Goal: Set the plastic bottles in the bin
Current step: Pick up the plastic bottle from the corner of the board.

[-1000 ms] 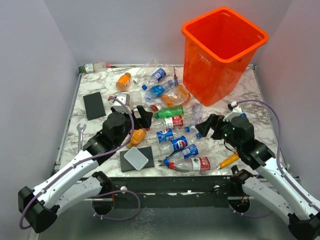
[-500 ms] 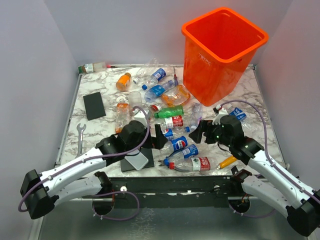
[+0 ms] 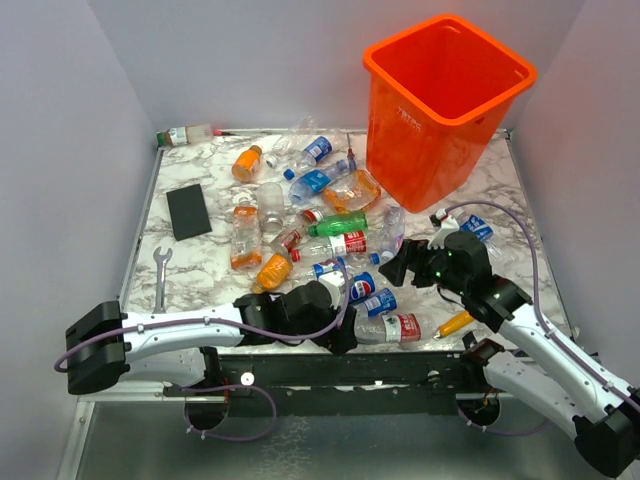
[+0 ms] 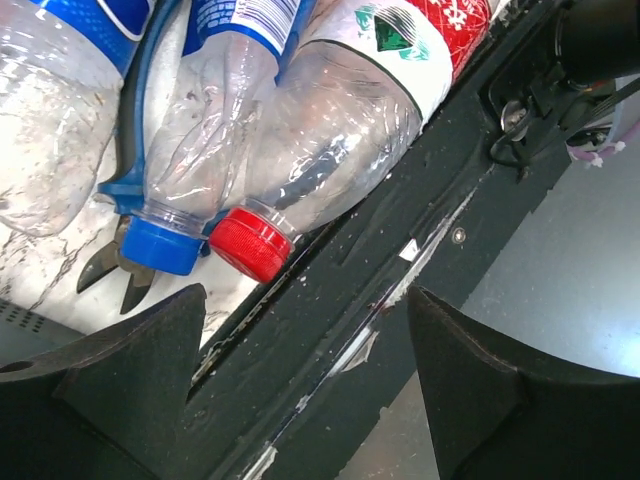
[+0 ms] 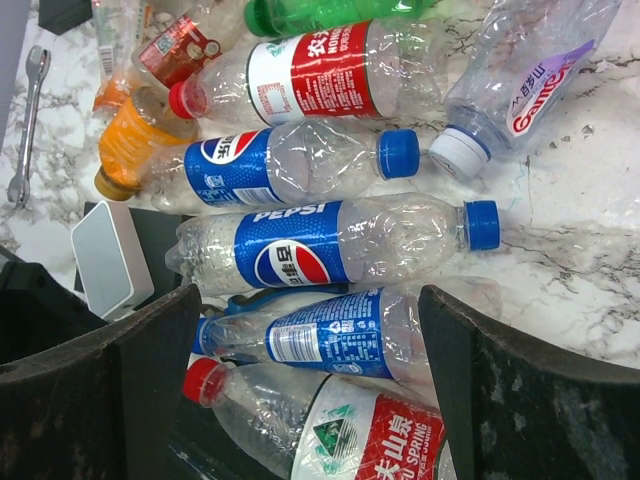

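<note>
Nothing looks binned yet: every crushed plastic bottle [image 3: 350,243] I can see lies on the marbled white counter [image 3: 200,265], near the tall bright orange plastic bin [image 3: 430,150] at the far right, whose floor is hidden from me. My left claw [image 4: 305,340] hangs spread and empty at the near edge, just short of a clear red-capped bottle [image 4: 340,130]; my right claw [image 5: 310,300] gapes wide above the blue-labelled Pepsi bottles [image 5: 330,245], gripping nothing, so I judge the whole job remains.
</note>
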You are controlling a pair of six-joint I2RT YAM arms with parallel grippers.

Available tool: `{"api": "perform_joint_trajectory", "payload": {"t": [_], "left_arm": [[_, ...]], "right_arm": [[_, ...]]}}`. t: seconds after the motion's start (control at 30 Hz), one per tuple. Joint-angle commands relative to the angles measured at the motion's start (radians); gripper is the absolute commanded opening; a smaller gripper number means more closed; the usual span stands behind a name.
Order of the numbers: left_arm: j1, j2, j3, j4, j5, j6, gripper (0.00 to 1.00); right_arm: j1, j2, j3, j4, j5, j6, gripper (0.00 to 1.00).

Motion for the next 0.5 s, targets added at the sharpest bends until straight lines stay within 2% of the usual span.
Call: {"api": "perform_joint_trajectory", "payload": {"t": [0.0, 0.17, 0.47], "left_arm": [[-0.003, 0.028, -0.027, 0.109, 0.103, 0.024, 0.81], [-0.002, 0.097, -0.03, 0.165, 0.126, 0.023, 0.81], [-0.002, 0.154, -0.015, 0.196, 0.038, 0.025, 0.8]], "right_arm": [[0.003, -0.034, -0.01, -0.001, 0.0, 0.001, 0.93], [0.003, -0.044, -0.017, -0.002, 0.003, 0.011, 0.93], [0.002, -0.045, -0.017, -0.004, 0.012, 0.014, 0.93]]}}
